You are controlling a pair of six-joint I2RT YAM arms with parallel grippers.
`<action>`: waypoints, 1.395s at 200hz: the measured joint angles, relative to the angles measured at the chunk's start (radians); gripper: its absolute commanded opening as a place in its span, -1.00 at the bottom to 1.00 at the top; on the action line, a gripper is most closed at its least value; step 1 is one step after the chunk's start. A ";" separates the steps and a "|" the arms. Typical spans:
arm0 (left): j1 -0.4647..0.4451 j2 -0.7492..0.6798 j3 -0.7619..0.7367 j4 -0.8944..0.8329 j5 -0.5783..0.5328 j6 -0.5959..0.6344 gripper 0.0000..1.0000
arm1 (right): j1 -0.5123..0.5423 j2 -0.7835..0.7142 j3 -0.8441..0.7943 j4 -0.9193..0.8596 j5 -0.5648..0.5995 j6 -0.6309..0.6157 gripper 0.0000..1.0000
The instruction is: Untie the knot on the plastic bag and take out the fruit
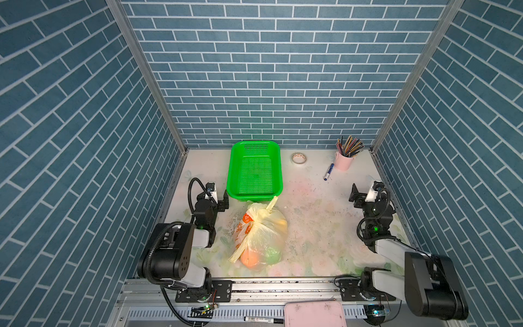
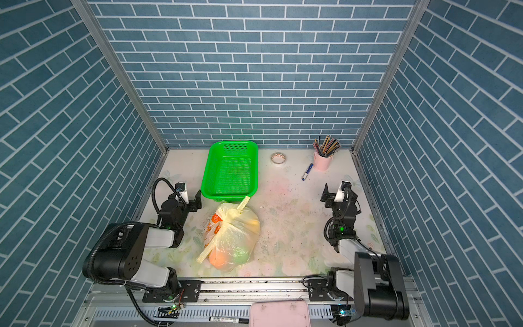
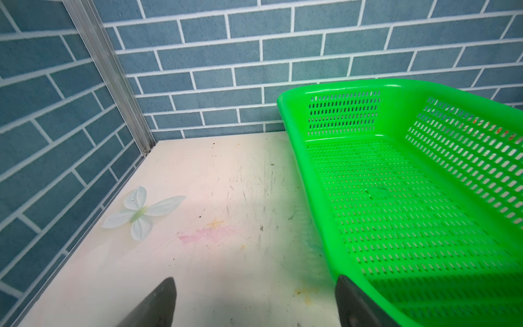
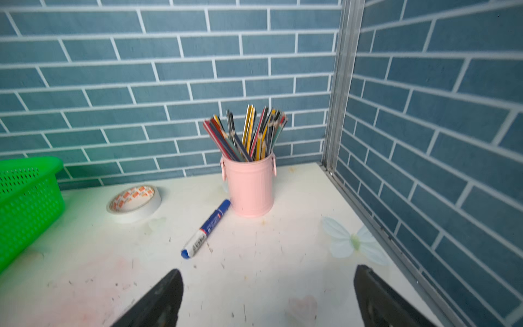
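A: So, where was the plastic bag (image 1: 259,235)?
B: Six o'clock on the table (image 1: 311,220), knot (image 1: 267,209) at the bag's twelve. Inside, fruit (image 1: 250,259) blurred: orange, green patches. Empty, the left gripper (image 3: 254,286) and right gripper (image 4: 267,271) gaped, fingers (image 3: 161,300) cropped.

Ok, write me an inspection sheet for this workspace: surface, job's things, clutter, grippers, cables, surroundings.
Surface: pale floral-print tabletop, scuffed and stained.
Job's things: translucent pale-yellow plastic bag lies tied, knot intact; orange fruit and green fruit show through.
Clutter: empty bright green perforated plastic basket, white tape roll, blue marker, pink cup of pencils.
Grippers: left gripper and right gripper open, holding nothing, away from bag.
Cables: black corrugated hose loops on left arm, clear of bag.
Surroundings: blue brick-pattern walls.
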 measured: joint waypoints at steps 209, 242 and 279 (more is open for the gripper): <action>-0.444 -0.436 0.649 -1.259 0.050 -0.491 0.32 | 0.583 -0.058 0.686 -1.085 -0.380 0.198 0.60; -0.459 -0.432 0.649 -1.431 0.122 -0.521 0.21 | 0.746 0.024 0.764 -1.148 -0.371 0.177 0.60; -0.469 -0.430 0.630 -1.531 0.157 -0.534 0.14 | 0.893 0.126 0.794 -1.179 -0.369 0.171 0.61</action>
